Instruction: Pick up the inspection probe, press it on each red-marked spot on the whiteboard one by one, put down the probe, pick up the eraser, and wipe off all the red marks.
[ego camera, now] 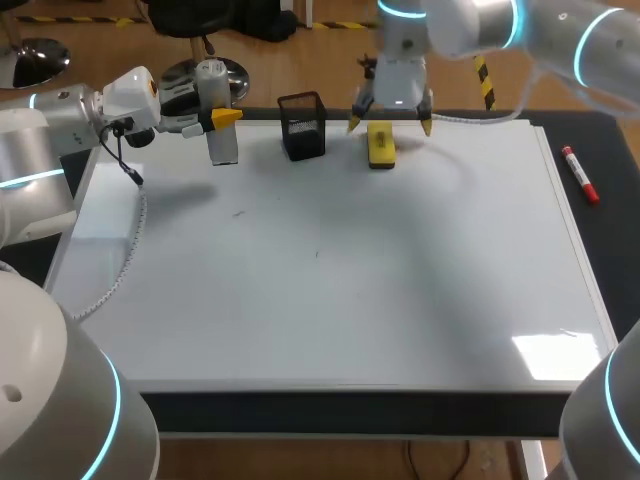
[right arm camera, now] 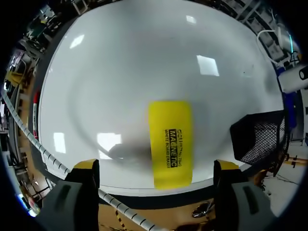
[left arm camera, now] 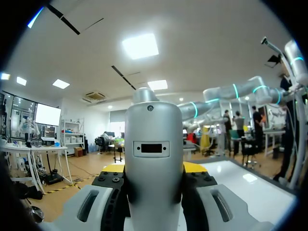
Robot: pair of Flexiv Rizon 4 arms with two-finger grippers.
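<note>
Silver-grey casing of the inspection probe point(left arm camera: 154, 159) is filling the middle of the left wrist view and hiding most of the left pincer point(left arm camera: 154, 167). Only slivers of its yellow fingertips point(left arm camera: 111, 168) are peeking out on either side. Those fingers seem to be pressing the probe from both sides, so the pincer is holding it, though the contact itself is hard to make out.

From the head view, the left pincer point(ego camera: 222, 120) is carrying the probe point(ego camera: 222, 145) upright over the whiteboard's far left corner, beside a black mesh holder point(ego camera: 302, 125). Whether its lower end is touching the board I cannot tell.

The right pincer point(ego camera: 390, 123) is hanging wide open over the yellow eraser point(ego camera: 381, 143), which is lying flat near the board's far edge. In the right wrist view the eraser point(right arm camera: 171, 143) is sitting between the spread fingertips point(right arm camera: 86, 166) and apart from both. The holder point(right arm camera: 262, 137) is showing at the side.

The whiteboard point(ego camera: 350, 300) is lying on a black counter point(ego camera: 610, 140), catching patches of glare and showing two faint dark specks. A red marker point(ego camera: 580, 175) is lying on the counter just beside the board's right edge.
</note>
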